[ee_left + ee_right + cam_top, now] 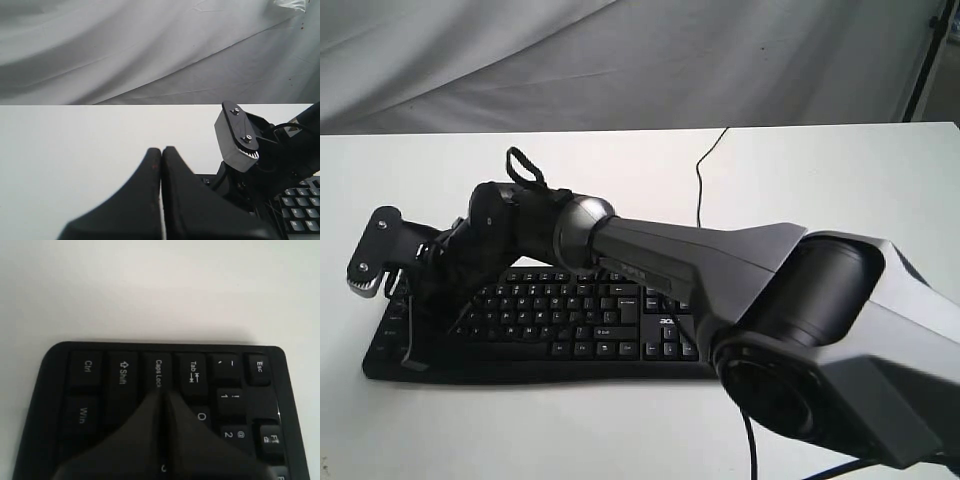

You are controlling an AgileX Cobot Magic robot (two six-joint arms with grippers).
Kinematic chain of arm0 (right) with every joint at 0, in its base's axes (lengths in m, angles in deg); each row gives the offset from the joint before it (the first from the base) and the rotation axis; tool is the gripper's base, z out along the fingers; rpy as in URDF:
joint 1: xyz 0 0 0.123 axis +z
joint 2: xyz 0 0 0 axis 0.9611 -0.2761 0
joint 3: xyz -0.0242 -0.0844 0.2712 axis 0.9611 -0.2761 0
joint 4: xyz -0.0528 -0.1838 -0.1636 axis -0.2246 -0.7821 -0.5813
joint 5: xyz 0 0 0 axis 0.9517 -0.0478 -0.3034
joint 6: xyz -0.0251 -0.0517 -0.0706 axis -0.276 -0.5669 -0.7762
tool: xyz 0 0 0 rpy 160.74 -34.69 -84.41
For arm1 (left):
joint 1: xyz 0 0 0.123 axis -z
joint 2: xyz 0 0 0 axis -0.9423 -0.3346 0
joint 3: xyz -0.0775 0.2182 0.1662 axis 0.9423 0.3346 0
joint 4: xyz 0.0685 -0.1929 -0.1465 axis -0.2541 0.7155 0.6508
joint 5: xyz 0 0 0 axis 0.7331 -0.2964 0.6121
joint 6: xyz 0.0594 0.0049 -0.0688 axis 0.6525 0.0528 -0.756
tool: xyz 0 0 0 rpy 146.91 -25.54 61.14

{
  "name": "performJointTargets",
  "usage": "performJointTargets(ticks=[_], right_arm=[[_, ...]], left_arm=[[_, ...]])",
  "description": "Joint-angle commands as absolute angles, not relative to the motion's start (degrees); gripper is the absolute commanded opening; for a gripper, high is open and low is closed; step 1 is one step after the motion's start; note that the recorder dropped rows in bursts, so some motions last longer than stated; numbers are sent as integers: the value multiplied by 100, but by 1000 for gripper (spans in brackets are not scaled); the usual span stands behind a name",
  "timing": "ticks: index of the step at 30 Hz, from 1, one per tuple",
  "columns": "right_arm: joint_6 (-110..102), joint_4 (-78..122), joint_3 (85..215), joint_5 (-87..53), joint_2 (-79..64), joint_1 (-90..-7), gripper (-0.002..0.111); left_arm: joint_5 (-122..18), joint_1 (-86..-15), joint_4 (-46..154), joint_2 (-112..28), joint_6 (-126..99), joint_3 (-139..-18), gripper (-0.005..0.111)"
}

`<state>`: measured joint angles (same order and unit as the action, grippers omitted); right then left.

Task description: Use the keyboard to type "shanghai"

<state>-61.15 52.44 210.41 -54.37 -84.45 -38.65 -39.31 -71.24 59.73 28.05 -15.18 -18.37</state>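
Note:
The black keyboard [570,325] lies flat on the white table [820,180], its thin cable [700,180] running toward the back. My right arm reaches across the middle to the keyboard's left end. The right gripper [163,393] is shut, its fingertips low over the home row just inside Caps Lock [158,372], beside Q [201,416]; the keys under the fingers are hidden. In the exterior view it [418,312] is a dark mass over the left keys. My left gripper [161,150] is shut on nothing above bare table, left of the keyboard [300,212].
A grey geared part of the right arm's wrist [372,258] [236,136] sticks out past the keyboard's left end, close to the left gripper. A grey-white cloth [620,60] hangs behind the table.

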Motion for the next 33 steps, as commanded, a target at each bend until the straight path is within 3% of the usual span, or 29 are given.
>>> performJointTargets(ticks=[1, 16, 25, 33], right_arm=[[-6133, 5003, 21062, -5533, -8258, -3851, 0], [-6101, 4637, 21052, -6864, -7666, -4018, 0], [-5934, 4520, 20993, -7164, -7629, -4079, 0], [-5867, 4452, 20188, -6849, -7266, -4148, 0]], left_arm=[[-3946, -7101, 5996, 2787, -1525, -1834, 1], [-3946, -7101, 5996, 2787, -1525, -1834, 1], [-3946, -7101, 5996, 2787, -1525, -1834, 1], [-3946, -7101, 5996, 2787, -1525, -1834, 1]])
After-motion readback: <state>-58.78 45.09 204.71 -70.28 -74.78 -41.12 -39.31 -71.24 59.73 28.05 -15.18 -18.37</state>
